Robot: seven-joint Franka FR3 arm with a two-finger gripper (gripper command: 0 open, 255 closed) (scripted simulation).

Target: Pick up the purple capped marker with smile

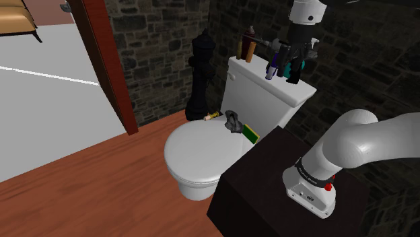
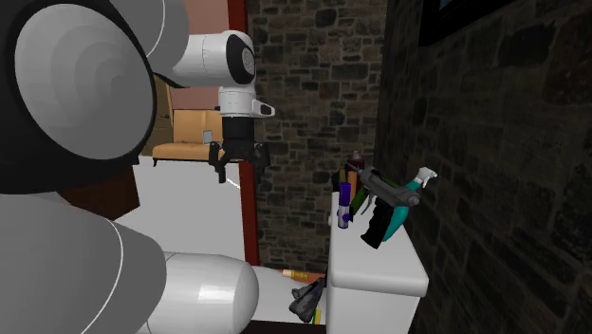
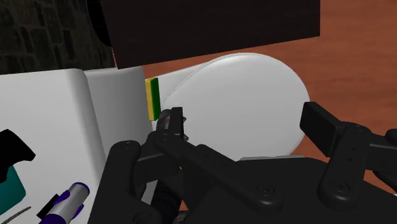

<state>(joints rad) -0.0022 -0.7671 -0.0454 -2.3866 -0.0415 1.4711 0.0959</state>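
Looking first at the biggest things, we see dark stone walls (image 1: 161,47) and a wood floor (image 1: 101,195) around a white toilet (image 1: 195,158) with its seat cover down. The dark stand (image 1: 269,198) sits just beside the bowl. From it the white arm (image 1: 363,141) bends up and out of the shoulder view, then comes back down over the seat cover.

A tall black object (image 1: 202,74) stands by the wall next to the toilet. The gripper (image 2: 239,169) hangs above the seat cover with its fingers spread and nothing between them. In the second exterior view it sits above and to the left of the tank's things, apart from all of them.

Among the things on the tank top are a teal spray bottle (image 2: 403,204), a brown bottle (image 1: 249,47), and the marker (image 2: 344,201). The marker is purple with a pale band. In the shoulder view we find it between the two bottles, close to the spray bottle. It stands upright. In the wrist view it shows beside the left finger, not between the fingers.

On the seat cover, near the tank, we see a green and yellow sponge (image 1: 250,133). A dark grey object (image 1: 233,122) lies just beside it, and a small yellow thing (image 1: 211,116) a little further along.
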